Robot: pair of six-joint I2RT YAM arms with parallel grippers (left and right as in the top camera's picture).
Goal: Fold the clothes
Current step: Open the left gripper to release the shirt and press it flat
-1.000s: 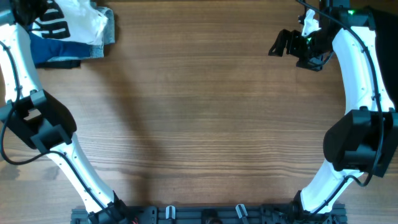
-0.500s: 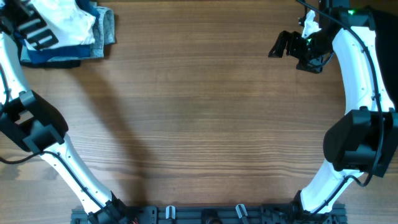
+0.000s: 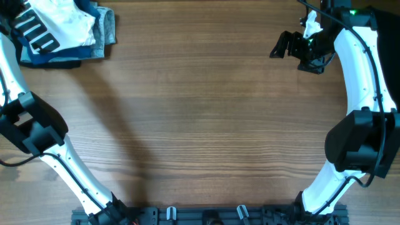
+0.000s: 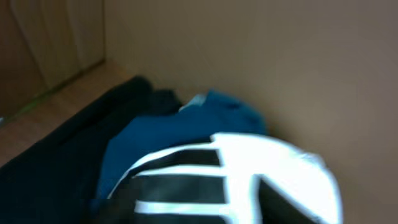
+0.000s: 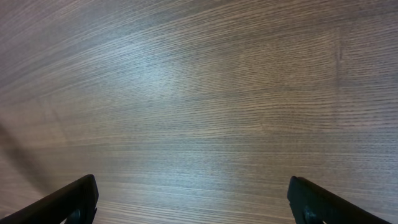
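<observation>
The white T-shirt [image 3: 62, 24] with black striped lettering lies bunched on a pile at the table's far left corner. It fills the bottom of the left wrist view [image 4: 280, 168]. Under it lie a blue garment [image 3: 44, 52], also in the left wrist view [image 4: 161, 134], a grey garment [image 3: 109, 28] and a black garment [image 3: 62, 63]. My left gripper [image 3: 11, 14] is at that pile, half open at the T-shirt, its fingers hidden by the cloth. My right gripper [image 3: 282, 45] is open and empty over bare wood at the far right [image 5: 199, 202].
The wooden table [image 3: 206, 119] spreads between the two arms. The left arm [image 3: 31, 125] runs along the left edge and the right arm [image 3: 359, 94] along the right edge. A wall stands behind the pile in the left wrist view [image 4: 249, 50].
My left gripper has pulled the white T-shirt to the left over the pile, and the lettering has turned and shifted with it. The right arm has not moved.
</observation>
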